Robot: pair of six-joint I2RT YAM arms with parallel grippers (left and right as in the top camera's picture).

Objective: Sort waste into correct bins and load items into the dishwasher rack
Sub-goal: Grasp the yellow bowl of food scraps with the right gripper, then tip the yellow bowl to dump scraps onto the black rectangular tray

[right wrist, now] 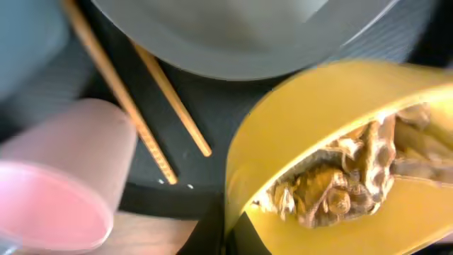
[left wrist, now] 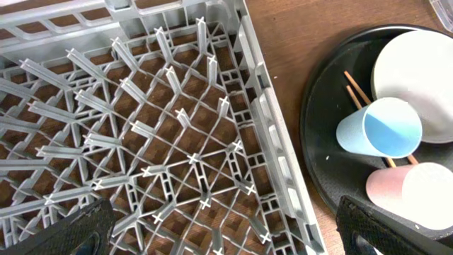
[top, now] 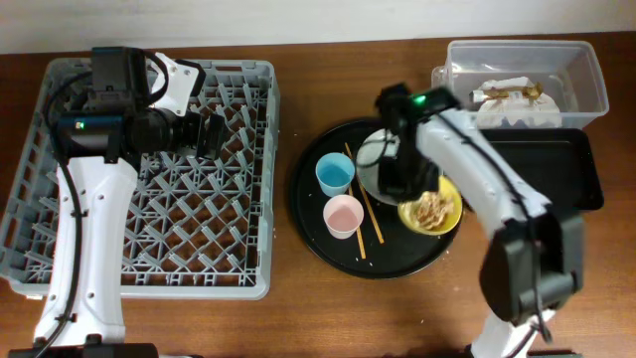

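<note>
Your rack [top: 149,268] fills the left of the table, with the left gripper [top: 211,134] hanging over its pegs near the back, fingers spread wide and holding nothing. The round tray [top: 308,214] sits just right of the rack. Beyond it the black tray [top: 566,169] lies at the right edge, touching the clear tub [top: 591,85] behind it. On the round tray, the plate [left wrist: 417,64] lies at the back, largely under your right arm. The bowl [right wrist: 297,113] is at the tray's right side beside the plate, and the right gripper [right wrist: 226,237] looks pinched on its left rim. Food scraps [top: 432,207] sit inside the bowl. The blue cup [top: 335,174] and the pink cup [top: 344,215] stand on the tray's left half, close together. The chopsticks [top: 368,214] lie between the cups and the bowl. In the tub you have tissue [top: 502,112] and a wrapper [top: 512,94].
</note>
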